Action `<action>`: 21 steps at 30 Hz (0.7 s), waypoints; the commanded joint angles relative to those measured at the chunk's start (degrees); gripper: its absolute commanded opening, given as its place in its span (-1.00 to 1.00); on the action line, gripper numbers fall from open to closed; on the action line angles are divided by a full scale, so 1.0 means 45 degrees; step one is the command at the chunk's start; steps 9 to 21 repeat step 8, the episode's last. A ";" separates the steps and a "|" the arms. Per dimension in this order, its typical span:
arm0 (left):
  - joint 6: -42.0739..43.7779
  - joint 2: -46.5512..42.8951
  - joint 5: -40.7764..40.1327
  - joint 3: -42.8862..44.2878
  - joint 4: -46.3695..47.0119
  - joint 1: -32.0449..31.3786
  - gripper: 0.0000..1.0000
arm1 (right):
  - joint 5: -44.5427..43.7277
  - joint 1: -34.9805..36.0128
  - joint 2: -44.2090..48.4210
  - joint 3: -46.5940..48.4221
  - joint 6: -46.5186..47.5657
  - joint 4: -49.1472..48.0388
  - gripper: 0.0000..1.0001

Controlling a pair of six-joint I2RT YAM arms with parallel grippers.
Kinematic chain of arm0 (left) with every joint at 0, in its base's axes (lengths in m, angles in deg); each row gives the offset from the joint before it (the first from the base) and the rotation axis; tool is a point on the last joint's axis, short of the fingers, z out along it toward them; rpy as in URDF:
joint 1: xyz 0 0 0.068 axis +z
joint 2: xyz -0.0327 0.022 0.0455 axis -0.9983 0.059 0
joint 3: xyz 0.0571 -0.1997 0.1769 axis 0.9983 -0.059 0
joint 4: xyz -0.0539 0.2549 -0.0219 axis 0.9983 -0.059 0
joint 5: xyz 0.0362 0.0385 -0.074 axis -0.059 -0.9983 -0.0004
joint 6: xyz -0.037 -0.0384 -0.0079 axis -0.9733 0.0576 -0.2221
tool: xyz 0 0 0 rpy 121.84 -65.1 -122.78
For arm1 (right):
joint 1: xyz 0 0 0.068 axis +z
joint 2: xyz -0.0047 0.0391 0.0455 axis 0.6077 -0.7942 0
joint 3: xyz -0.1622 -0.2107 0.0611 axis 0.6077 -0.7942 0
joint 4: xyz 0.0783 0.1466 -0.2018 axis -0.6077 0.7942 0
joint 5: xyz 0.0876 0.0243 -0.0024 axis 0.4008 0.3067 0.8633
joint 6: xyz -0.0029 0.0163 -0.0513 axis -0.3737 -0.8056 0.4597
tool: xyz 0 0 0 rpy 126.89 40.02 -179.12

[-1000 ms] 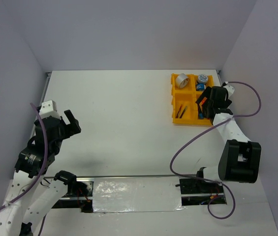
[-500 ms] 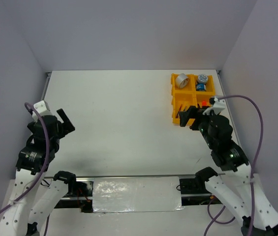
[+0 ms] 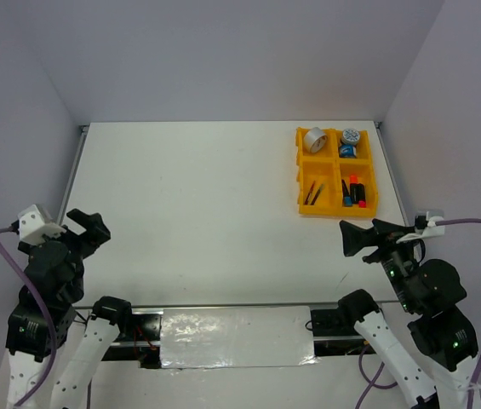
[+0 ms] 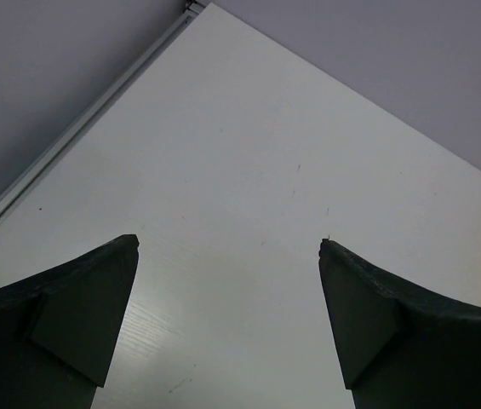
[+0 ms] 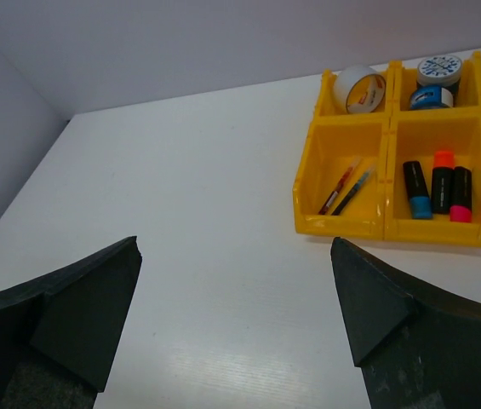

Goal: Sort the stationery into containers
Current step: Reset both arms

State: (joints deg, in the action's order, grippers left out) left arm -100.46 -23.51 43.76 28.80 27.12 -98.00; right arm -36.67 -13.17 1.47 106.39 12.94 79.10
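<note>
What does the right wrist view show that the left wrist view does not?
Only the right wrist view: the yellow-orange plastic four-compartment tray holding a silver tape ring, two blue-white tape rolls, two thin pens and three black highlighters. Only the left wrist view: a metal strip along the white table's edge. Both: the table, the grey wall, and open jaws (right gripper, left gripper).

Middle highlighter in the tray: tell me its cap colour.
Orange; the middle highlighter shows best in the right wrist view.
</note>
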 commanded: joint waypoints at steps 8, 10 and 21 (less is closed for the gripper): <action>-0.0104 -0.0319 -0.0135 -0.0083 0.0605 -0.0323 0.99 | -0.0743 0.0099 -0.0421 0.0343 -0.0085 0.0945 0.99; -0.0104 -0.0319 -0.0135 -0.0083 0.0605 -0.0323 0.99 | -0.0743 0.0099 -0.0421 0.0343 -0.0085 0.0945 0.99; -0.0104 -0.0319 -0.0135 -0.0083 0.0605 -0.0323 0.99 | -0.0743 0.0099 -0.0421 0.0343 -0.0085 0.0945 0.99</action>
